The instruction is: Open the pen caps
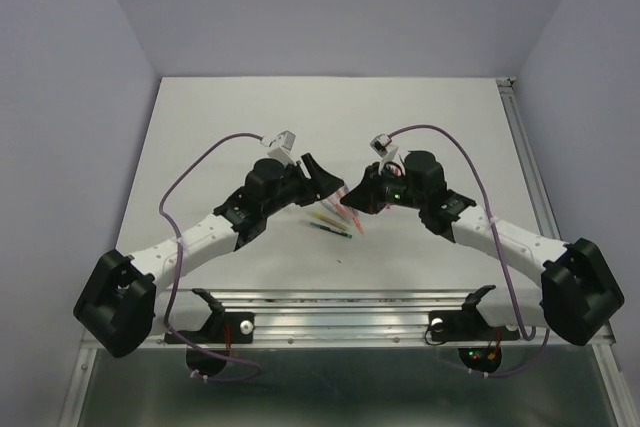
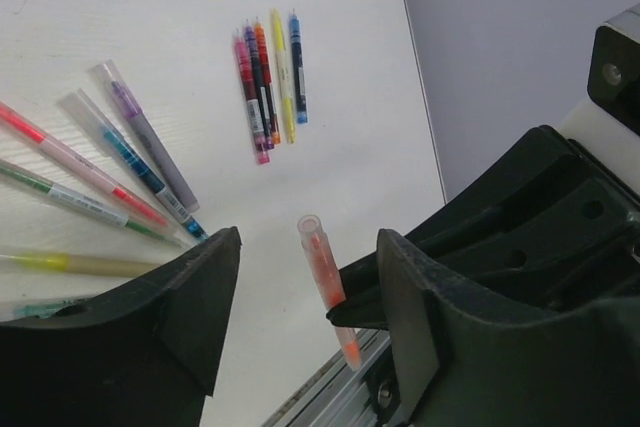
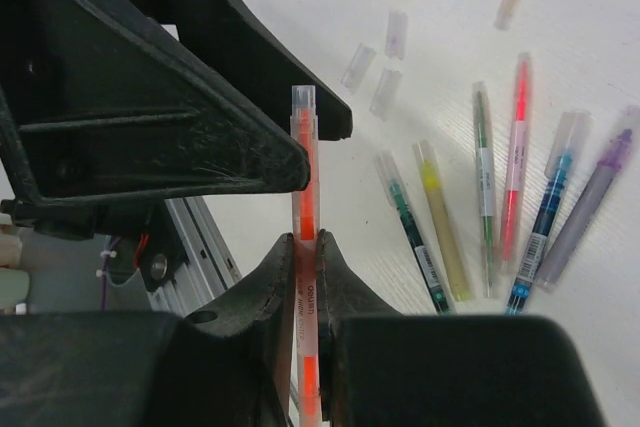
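Right gripper is clamped on the orange pen at mid-barrel, holding it upright with its pen cap toward 12 o'clock in the right wrist view, so the left gripper can reach it. The left jaws stand apart on either side of the cap — one pad may be touching it, contact unclear. Loose caps lie at 1 o'clock, already off.

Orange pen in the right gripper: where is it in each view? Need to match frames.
Top external: orange pen, small, centre, just above the loose pens.
Left wrist: lower centre, between the open fingers of the left gripper.
Right wrist: centre, upright, clamped in the right gripper.
Shared landmark: the loose pens.
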You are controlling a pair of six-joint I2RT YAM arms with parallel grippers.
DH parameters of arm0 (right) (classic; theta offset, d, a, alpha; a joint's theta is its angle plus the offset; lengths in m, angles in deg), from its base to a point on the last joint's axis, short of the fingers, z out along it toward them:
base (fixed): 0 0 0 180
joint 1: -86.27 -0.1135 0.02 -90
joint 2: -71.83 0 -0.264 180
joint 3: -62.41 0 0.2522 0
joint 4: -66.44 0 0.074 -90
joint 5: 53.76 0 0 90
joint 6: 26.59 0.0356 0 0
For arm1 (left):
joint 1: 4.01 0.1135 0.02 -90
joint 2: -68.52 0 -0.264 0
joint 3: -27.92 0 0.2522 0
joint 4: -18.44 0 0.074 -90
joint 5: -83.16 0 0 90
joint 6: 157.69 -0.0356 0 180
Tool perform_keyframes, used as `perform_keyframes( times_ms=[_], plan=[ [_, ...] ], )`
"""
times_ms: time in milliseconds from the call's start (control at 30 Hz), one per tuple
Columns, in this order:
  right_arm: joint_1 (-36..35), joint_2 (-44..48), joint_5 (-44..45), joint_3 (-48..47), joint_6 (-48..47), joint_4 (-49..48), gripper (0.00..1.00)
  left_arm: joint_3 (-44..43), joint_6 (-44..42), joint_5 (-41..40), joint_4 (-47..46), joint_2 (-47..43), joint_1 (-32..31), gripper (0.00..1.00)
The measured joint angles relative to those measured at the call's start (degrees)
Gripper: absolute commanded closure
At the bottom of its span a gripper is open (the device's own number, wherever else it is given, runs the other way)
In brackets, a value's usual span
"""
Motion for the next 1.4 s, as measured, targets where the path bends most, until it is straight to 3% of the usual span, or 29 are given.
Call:
perform_keyframes(
  times_ms=[100, 333, 633, 867, 1000, 1133, 1400],
  plan=[
    [0.0, 0.0, -0.8, 0.0, 0.9, -0.7, 0.99, 0.0, 0.4, 0.0, -0.2, 0.1, -0.3, 0.49],
    [-0.4, -1.2, -1.0, 0.0, 1.9, -2.0, 0.99, 0.1, 1.3, 0.0, -1.3, 0.1, -0.8, 1.0],
    [-0.8, -3.7, -2.8, 0.1, 3.4, -3.0, 0.99, 2.0, 3.5, -2.8, -1.2, -0.5, -1.0, 1.0],
    [-4.3, -2.3, 1.4, 7.8, 8.5, -12.4, 0.99, 0.8, 4.5, -4.7, 7.4, -2.2, -1.3, 1.0],
    [-11.6, 1.2, -1.8, 14.9, 12.8, -9.6, 0.99, -2.7, 4.3, -10.1, 6.0, -2.1, 5.3, 1.0],
    [-13.3, 5.0, -2.6, 16.0, 14.4, -6.0, 0.99, -4.2, 4.3, -11.9, 3.0, -2.4, 10.6, 1.0],
    [-13.0, 8.7, 6.1, 14.8, 14.9, -1.4, 0.99, -4.2, 1.2, -11.5, 7.8, -1.7, 12.3, 0.95]
  ],
)
